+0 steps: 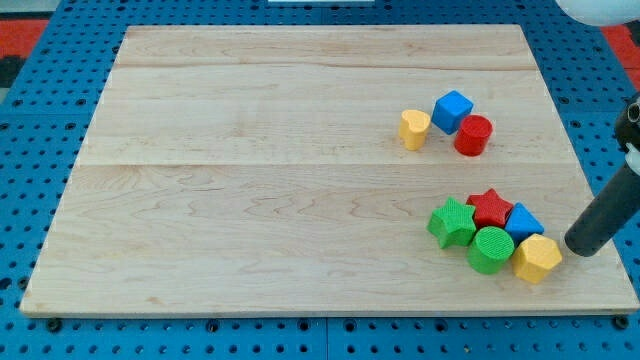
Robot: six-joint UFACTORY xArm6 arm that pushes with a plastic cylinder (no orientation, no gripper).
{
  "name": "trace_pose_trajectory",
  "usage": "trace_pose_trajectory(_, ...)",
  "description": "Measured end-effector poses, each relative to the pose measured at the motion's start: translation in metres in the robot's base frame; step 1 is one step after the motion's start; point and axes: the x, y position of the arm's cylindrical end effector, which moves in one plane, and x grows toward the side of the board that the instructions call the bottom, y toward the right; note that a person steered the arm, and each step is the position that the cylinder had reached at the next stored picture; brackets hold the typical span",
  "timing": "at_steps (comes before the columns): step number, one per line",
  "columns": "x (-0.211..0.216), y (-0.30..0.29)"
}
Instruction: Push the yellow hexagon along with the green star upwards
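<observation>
The yellow hexagon [537, 259] lies near the board's lower right corner, at the right end of a tight cluster. The green star [452, 223] sits at the cluster's left end. Between them are a red star [490, 207], a green cylinder [490, 250] and a blue block [523, 222]. My tip [579, 246] is just right of the yellow hexagon and a little above its middle, close to it; I cannot tell whether they touch. The rod slants up toward the view's right edge.
A yellow heart [413, 128], a blue cube [453, 110] and a red cylinder [473, 135] form a small group above the cluster. The wooden board [250, 180] ends close below and right of the cluster, with blue pegboard beyond.
</observation>
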Motion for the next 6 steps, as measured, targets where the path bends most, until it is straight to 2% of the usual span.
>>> trace_pose_trajectory(3, -0.031, 0.0)
trace_pose_trajectory(6, -0.031, 0.0)
